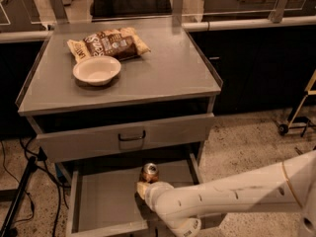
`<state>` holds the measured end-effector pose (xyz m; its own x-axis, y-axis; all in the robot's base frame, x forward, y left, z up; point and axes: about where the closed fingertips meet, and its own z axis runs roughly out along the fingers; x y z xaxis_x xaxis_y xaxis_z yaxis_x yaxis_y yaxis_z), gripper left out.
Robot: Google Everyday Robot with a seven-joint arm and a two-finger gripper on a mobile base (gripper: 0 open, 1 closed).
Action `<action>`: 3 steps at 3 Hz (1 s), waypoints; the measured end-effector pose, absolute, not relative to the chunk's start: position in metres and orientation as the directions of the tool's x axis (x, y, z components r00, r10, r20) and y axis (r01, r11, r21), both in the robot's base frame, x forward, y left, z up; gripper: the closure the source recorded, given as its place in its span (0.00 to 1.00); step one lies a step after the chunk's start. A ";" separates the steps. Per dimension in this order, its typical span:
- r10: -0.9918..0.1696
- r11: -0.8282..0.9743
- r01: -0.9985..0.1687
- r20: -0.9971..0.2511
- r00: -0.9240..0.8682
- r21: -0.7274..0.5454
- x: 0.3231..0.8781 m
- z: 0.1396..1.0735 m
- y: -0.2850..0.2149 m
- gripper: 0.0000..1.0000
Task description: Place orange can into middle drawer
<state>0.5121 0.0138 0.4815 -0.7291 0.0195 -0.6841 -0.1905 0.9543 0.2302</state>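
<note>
Nearest, the white arm [232, 194] reaches in from the lower right, low across the front of the open drawer [106, 201]. Its hand [142, 188] is the pale tip at the arm's left end, inside the drawer and right up against the can [149, 172]. The hand is shut, but whether it grips the can cannot be told, since the arm covers it. The can stands upright on the drawer's bare grey floor, toward the back and right of middle, silver top up. To the left, dark cables [19, 181] hang beside the cabinet.

Above the open drawer sits a closed drawer front [89, 139] with a dark loop handle [132, 136]. Over that is the flat grey bench [168, 68]. On its left part rests a white bowl [97, 70], and just behind it, touching or nearly so, lies a brown-and-cream bag [108, 44].
</note>
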 end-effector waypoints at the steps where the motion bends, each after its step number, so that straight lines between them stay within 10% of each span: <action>1: 0.035 0.967 -0.149 -0.686 -0.727 0.207 0.524 0.465 0.014 1.00; 3: 0.058 0.977 -0.097 -0.677 -0.734 0.189 0.539 0.439 0.014 1.00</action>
